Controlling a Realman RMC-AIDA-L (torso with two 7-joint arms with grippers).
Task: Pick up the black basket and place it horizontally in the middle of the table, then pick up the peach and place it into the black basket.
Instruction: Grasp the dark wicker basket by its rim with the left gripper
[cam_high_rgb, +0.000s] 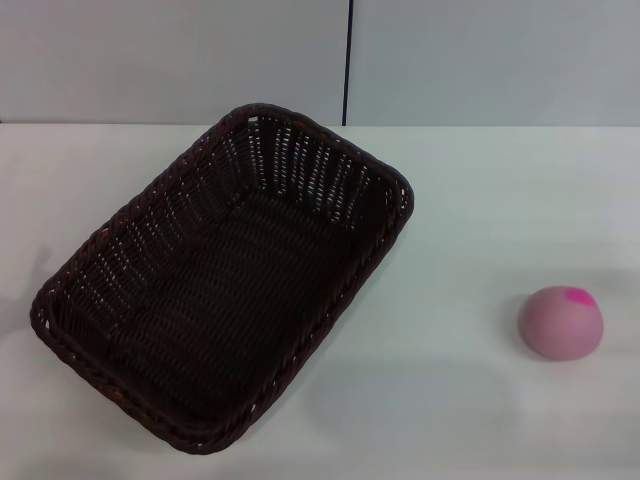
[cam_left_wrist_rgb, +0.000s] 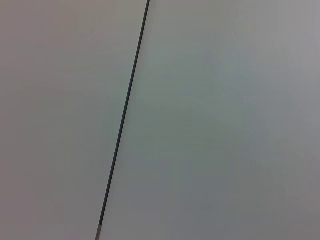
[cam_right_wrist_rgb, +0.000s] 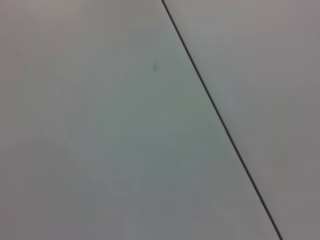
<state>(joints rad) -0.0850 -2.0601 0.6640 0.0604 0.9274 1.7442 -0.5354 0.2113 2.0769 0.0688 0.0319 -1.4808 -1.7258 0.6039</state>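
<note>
The black basket (cam_high_rgb: 225, 275) is a large dark woven wicker basket lying on the white table (cam_high_rgb: 480, 200), left of centre, turned diagonally with its long axis running from near left to far right. It is empty. The peach (cam_high_rgb: 561, 321) is a small dusty-pink ball with a magenta spot on top, sitting on the table at the right, well apart from the basket. Neither gripper shows in any view. Both wrist views show only a plain grey wall with a thin dark seam (cam_left_wrist_rgb: 125, 115) (cam_right_wrist_rgb: 220, 120).
A grey wall with a dark vertical seam (cam_high_rgb: 347, 60) stands behind the table's far edge. Bare white tabletop lies between the basket and the peach and along the front right.
</note>
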